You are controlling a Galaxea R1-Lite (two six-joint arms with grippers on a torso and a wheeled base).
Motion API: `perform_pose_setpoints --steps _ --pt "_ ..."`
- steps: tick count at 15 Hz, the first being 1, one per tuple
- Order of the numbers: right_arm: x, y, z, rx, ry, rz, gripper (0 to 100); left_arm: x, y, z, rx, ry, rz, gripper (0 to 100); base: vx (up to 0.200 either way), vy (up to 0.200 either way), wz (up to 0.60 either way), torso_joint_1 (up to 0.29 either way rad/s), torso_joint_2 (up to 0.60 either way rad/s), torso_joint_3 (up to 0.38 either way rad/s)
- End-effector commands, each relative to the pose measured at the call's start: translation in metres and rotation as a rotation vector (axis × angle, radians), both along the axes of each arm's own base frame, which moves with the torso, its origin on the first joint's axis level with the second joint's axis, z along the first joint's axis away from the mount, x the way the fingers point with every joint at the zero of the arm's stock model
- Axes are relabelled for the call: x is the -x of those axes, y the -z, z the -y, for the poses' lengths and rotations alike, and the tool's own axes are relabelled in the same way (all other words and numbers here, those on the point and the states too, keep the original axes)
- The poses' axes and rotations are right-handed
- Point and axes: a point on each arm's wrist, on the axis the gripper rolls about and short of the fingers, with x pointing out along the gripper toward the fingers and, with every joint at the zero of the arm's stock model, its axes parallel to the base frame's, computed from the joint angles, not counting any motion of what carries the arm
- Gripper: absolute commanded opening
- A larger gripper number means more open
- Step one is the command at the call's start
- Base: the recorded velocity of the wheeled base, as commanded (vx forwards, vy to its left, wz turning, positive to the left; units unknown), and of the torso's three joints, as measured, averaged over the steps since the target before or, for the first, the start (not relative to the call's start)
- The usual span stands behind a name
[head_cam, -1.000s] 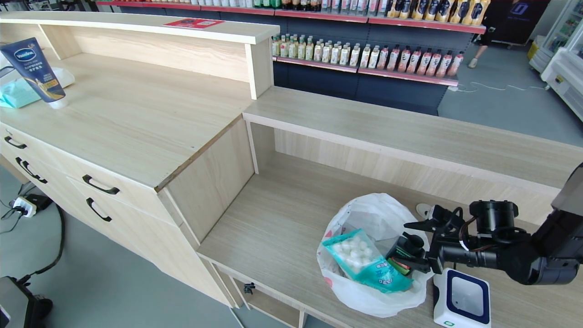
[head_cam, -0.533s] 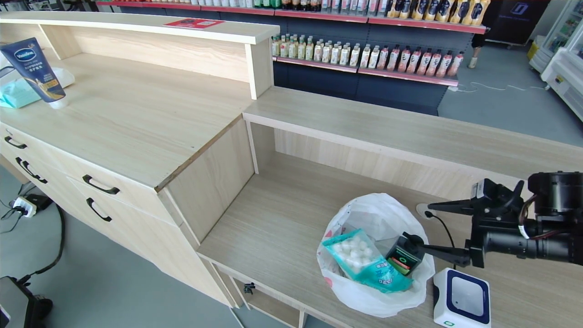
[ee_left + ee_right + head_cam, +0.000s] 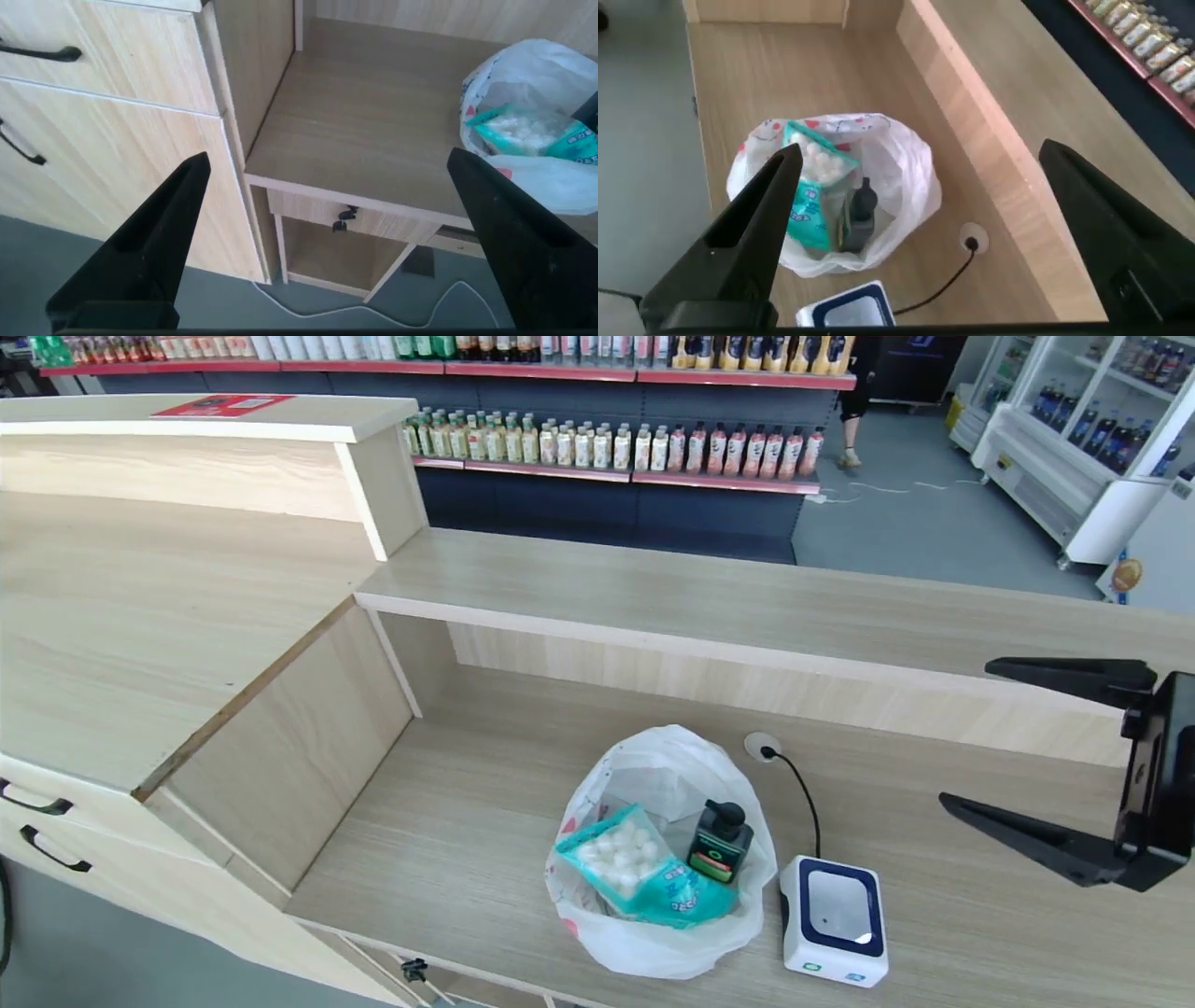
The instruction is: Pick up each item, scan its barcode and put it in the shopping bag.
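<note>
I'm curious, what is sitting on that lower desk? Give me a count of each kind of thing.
Plastic bag: 1
Packet of cotton balls, in the bag: 1
Dark pump bottle, in the bag: 1
Scanner, beside the bag: 1
Cable, running from the scanner to a hole in the desk: 1
Total: 5

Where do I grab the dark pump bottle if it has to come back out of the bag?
Probably at the neck under the pump head, from straight above: the pump bottle stands near upright in the shopping bag, cotton ball pack close beside it, bag walls around its body.
</note>
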Motion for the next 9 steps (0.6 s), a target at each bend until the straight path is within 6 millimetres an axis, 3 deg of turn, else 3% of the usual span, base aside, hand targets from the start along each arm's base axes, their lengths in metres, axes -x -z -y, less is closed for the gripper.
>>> perform_pose_setpoints --steps 1,3,6,7,8,9 --pt "0.029 -0.024 -0.008 -0.046 0.058 0.099 100 0.000 0.000 0.000 0.000 0.000 0.000 100 0.000 0.000 -0.60 0.002 0.01 0.007" --pt "0.022 -0.020 -0.005 -0.060 0.209 0.061 100 0.000 0.000 0.000 0.000 -0.001 0.000 100 0.000 0.000 0.00 0.000 0.00 0.000" --pt "0.018 -0.011 0.018 -0.172 0.571 -0.030 100 0.000 0.000 0.000 0.000 0.000 0.000 100 0.000 0.000 0.00 0.000 0.00 0.000" --pt "0.022 0.007 0.030 -0.219 0.765 -0.097 100 0.000 0.000 0.000 0.000 -0.001 -0.002 100 0.000 0.000 0.00 0.000 0.00 0.000" --pt "0.026 0.016 0.033 -0.229 0.831 -0.125 100 0.000 0.000 0.000 0.000 0.000 0.000 100 0.000 0.000 0.00 0.000 0.00 0.000" --pt "0.043 0.035 0.034 -0.287 0.935 -0.191 100 0.000 0.000 0.000 0.000 -0.001 0.000 100 0.000 0.000 0.00 0.000 0.00 0.000"
